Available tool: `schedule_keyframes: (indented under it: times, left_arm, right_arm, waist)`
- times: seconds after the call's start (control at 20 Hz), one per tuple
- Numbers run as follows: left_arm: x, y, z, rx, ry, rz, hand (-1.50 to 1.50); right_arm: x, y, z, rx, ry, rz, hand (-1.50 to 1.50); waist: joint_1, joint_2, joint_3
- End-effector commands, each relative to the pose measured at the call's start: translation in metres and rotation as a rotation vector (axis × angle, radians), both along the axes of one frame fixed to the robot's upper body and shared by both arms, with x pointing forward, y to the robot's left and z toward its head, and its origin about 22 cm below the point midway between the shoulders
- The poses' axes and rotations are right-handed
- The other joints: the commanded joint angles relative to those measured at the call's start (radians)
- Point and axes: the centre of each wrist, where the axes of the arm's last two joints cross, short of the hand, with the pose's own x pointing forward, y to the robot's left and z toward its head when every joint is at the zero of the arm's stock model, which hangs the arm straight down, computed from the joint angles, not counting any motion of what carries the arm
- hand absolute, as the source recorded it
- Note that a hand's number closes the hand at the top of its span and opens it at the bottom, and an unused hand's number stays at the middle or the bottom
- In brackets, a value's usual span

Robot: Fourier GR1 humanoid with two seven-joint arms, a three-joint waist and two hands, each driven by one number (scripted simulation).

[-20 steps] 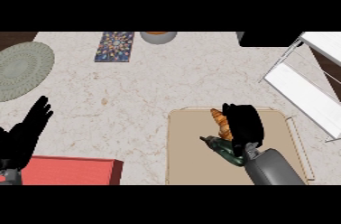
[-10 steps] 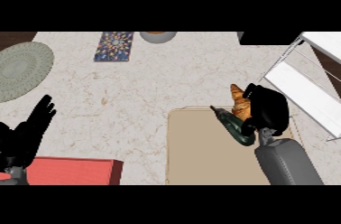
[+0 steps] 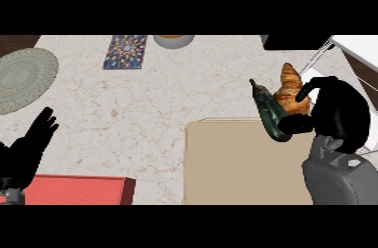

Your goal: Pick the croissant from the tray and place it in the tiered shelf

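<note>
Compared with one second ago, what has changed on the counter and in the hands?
The right hand, curled round the croissant, has carried it off the tray, up and to the right toward the white tiered shelf. The left hand stays open at the lower left. The red box, round mat and patterned card have not moved.

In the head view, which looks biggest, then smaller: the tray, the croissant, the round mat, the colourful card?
1. Tray
2. Round mat, partly cut off at the edge
3. Colourful card and croissant: too alike to rank; the right hand lifts and hides part of the croissant.
</note>
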Motion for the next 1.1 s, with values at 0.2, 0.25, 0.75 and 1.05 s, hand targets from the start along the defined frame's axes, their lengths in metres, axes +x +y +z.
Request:
schedule_keyframes:
  times: [0.2,0.25,0.75,1.05]
  left_arm:
    - [-0.003,0.004,0.009,0.013,-0.001,-0.009,0.0]
    - [-0.012,0.002,-0.004,-0.012,-0.004,-0.011,0.0]
    - [0.007,-0.006,0.003,0.01,-0.007,-0.011,0.0]
    - [0.0,-0.007,0.0,0.01,0.002,-0.004,0.0]
  right_arm:
    - [-0.058,0.01,0.069,0.162,-0.232,-0.098,1.5]
    - [-0.064,0.006,0.087,0.147,-0.248,-0.094,1.5]
    - [-0.06,-0.019,0.162,0.059,-0.4,-0.172,1.5]
    - [-0.048,-0.025,0.171,-0.112,-0.3,-0.27,1.5]
  waist:
    - [0.005,0.0,0.0]
    - [0.006,0.0,-0.001]
    - [0.007,0.002,-0.001]
    - [0.006,0.0,-0.001]
